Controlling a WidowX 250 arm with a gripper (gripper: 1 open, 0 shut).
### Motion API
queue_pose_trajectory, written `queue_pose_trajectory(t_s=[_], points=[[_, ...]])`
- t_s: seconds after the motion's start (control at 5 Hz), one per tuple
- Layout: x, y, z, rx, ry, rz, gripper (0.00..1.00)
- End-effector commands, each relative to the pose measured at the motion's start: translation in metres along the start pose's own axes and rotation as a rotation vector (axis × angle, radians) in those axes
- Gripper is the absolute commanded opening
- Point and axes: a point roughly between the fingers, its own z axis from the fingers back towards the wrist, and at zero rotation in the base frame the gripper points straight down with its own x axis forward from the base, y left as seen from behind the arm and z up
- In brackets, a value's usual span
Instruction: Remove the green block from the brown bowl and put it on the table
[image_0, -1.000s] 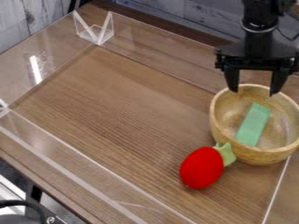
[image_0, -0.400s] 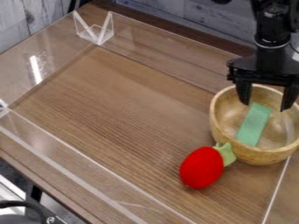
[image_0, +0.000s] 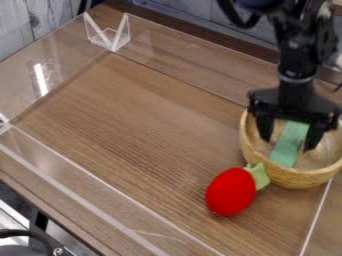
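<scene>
Camera view from across the room: nearest to me, the low clear acrylic wall (image_0: 80, 205) is catching glare along the front edge of the table (image_0: 147, 120), a brown wood-grain top. 1 red plush strawberry (image_0: 231, 192) is lying on the boards, soft and rounded, its green leafy top touching the outside of the brown bowl (image_0: 291, 176). That bowl is sitting just behind it, round, thick-rimmed, pale tan like turned wood. The green block (image_0: 287, 146) is lying inside, flat, mint-coloured and plain, its long axis running from the bowl's near-left floor up toward the far right. The gripper (image_0: 294, 125) is hanging over it, pointing almost straight down, its 2 dark fingers spread wide on either side of the block's far end, clasping nothing. Compared with 1 second ago, it has been dropping from above the rim down into the bowl. Farther back, another clear panel (image_0: 107, 33) is standing at the far corner.
</scene>
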Motion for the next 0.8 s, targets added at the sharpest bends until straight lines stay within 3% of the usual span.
queue_pose_trajectory(t_s=[0.0, 0.4, 0.6], points=[[0.007, -0.003, 0.019, -0.009, -0.041, 0.016, 0.0], [0.008, 0.002, 0.046, -0.013, -0.07, 0.044, 0.0], [0.013, 0.009, 0.067, -0.027, -0.11, 0.059, 0.0]])
